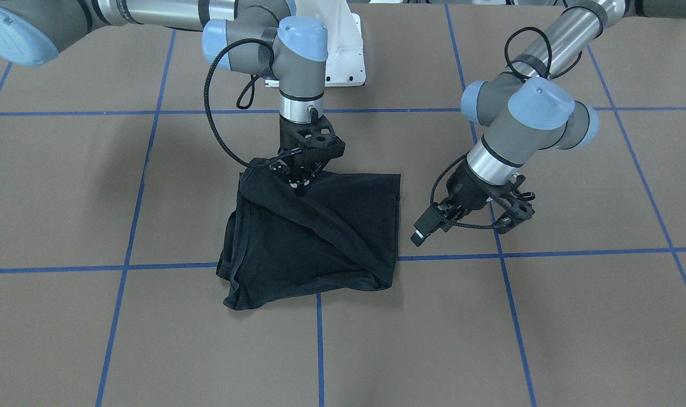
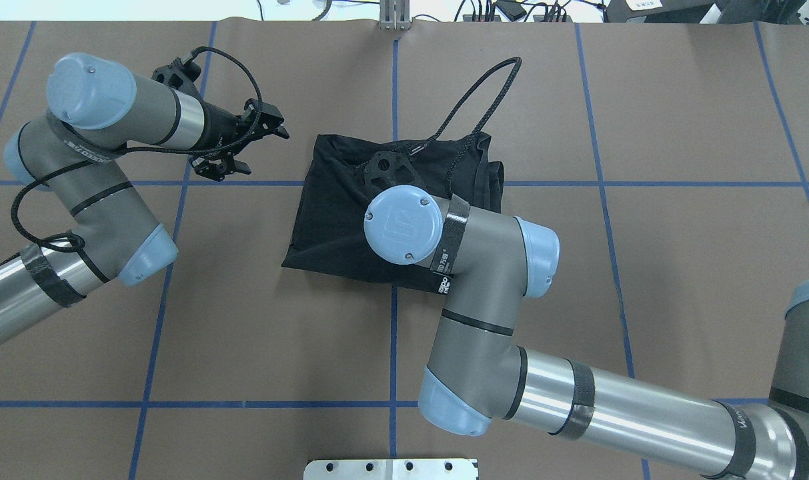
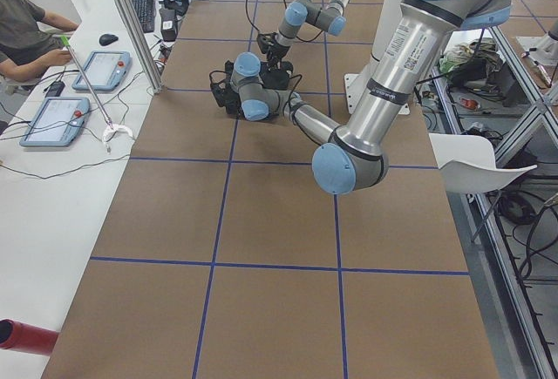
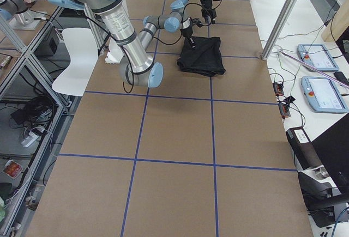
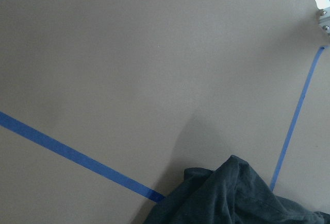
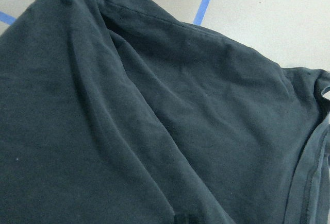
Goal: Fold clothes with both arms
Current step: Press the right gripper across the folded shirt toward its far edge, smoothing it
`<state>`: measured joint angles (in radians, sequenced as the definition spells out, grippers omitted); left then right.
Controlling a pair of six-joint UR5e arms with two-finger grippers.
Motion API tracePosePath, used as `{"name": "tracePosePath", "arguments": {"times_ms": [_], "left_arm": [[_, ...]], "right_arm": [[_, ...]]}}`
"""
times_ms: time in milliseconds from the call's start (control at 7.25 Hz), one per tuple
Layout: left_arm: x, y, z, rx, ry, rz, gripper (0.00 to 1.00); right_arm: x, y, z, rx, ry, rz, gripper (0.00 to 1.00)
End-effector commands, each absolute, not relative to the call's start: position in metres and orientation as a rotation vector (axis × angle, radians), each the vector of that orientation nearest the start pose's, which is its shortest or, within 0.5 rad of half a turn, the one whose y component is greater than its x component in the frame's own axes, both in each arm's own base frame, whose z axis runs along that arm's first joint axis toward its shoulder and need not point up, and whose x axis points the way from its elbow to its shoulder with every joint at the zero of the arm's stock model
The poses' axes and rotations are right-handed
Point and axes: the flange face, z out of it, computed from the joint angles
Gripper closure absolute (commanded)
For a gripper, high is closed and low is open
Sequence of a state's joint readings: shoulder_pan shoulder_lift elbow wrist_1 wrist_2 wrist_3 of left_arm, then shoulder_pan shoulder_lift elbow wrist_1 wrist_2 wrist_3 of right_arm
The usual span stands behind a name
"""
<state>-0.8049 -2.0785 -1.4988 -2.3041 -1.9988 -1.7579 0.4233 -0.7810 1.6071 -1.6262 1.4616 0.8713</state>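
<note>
The black T-shirt (image 1: 320, 237) lies bunched in a rough rectangle at the table's middle, plain side showing, with diagonal creases running out from one point. At that point, on the shirt's robot-side edge, my right gripper (image 1: 298, 185) points down at a tilt, shut on a pinch of cloth. The right wrist view is filled with dark cloth (image 6: 154, 105). From overhead the right wrist hides those fingers above the shirt (image 2: 331, 200). My left gripper (image 2: 264, 148) hovers open and holds nothing, a short way off the shirt's side. Only a corner of the shirt (image 5: 232, 198) shows in the left wrist view.
Blue tape lines (image 1: 320, 350) grid the brown table. The white pedestal base (image 1: 343, 56) stands behind the shirt. A side bench holds tablets (image 3: 54, 122), and a person's arm (image 3: 35, 52) rests there. A white chair (image 3: 479, 165) stands beside the table.
</note>
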Motion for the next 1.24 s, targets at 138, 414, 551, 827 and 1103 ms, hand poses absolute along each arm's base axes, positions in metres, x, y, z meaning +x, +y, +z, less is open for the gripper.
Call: {"name": "tracePosePath", "arguments": {"times_ms": [138, 414, 551, 827, 1103], "left_arm": [[0.408, -0.557, 0.313, -0.011, 1.228, -0.618, 0.0], [0.408, -0.557, 0.313, -0.011, 1.228, -0.618, 0.0], [0.408, -0.557, 0.314, -0.013, 1.227, -0.618, 0.0], [0.408, -0.557, 0.315, -0.013, 1.226, -0.619, 0.0], [0.408, -0.557, 0.314, -0.011, 1.227, -0.619, 0.0]], "right_arm": [[-0.583, -0.424, 0.174, 0.484, -0.61, -0.222, 1.0], [-0.583, -0.424, 0.175, 0.483, -0.608, -0.223, 0.97], [-0.581, -0.424, 0.171, 0.481, -0.621, -0.225, 0.98], [-0.537, -0.421, 0.141, 0.432, -0.658, -0.226, 0.99], [-0.526, -0.411, 0.135, 0.416, -0.65, -0.237, 0.82]]}}
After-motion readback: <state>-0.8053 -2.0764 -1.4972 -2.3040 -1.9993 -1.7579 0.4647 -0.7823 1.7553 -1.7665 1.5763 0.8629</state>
